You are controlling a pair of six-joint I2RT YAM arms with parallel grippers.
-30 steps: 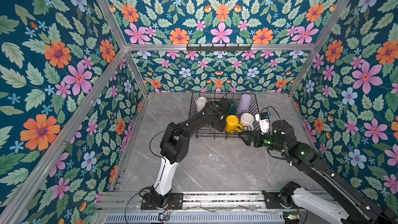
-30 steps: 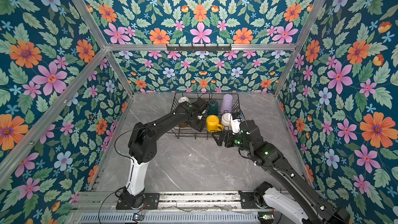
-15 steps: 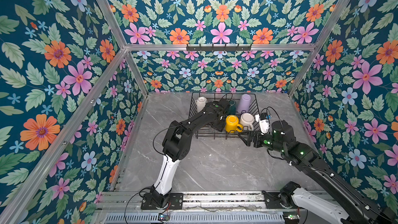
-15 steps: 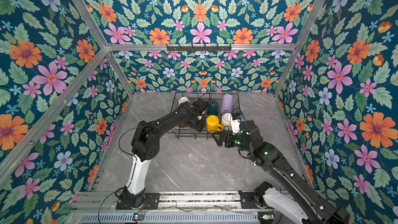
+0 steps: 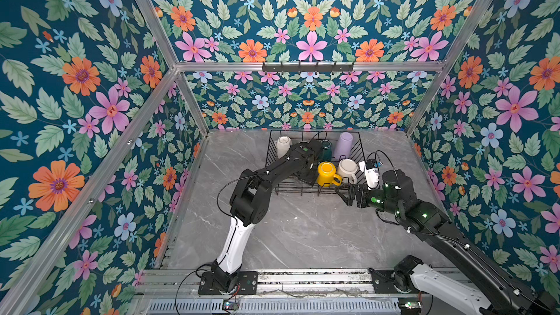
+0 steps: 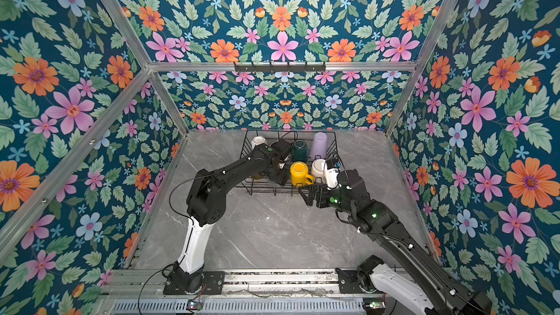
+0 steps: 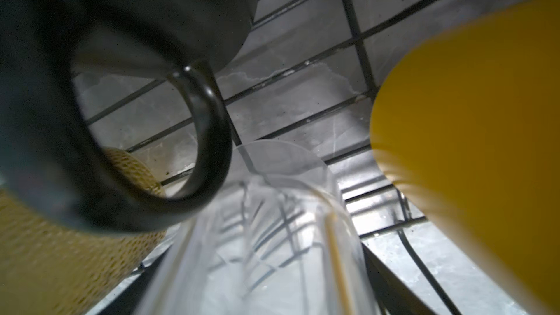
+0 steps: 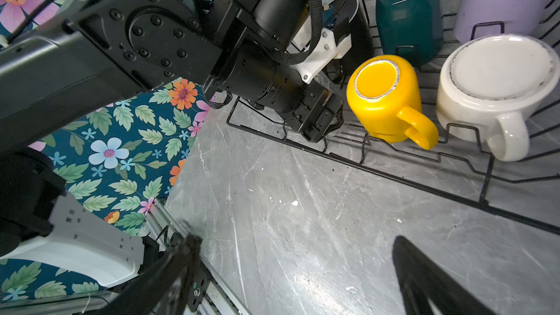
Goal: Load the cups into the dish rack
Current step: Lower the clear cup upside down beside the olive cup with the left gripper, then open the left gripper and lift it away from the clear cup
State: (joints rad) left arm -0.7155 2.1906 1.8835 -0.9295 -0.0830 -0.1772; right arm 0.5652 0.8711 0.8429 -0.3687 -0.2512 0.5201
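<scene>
My L gripper (image 8: pixel 322 122) down in dish rack (image 5: pixel 298 188), prob seating clear glass (image 7: pixel 272 237), grip unclear | R gripper (image 8: pixel 292 246) wide, empty, waiting outside rack.

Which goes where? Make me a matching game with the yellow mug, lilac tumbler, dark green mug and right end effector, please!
Things:
1. yellow mug
2. lilac tumbler
3. dark green mug
4. right end effector

Places:
A. back right corner of the dish rack
B. open, over the table, outside the rack
C. front row, bottom up
D. back row, just left of the lilac one

Pairs: 1-C, 2-A, 3-D, 4-B
</scene>
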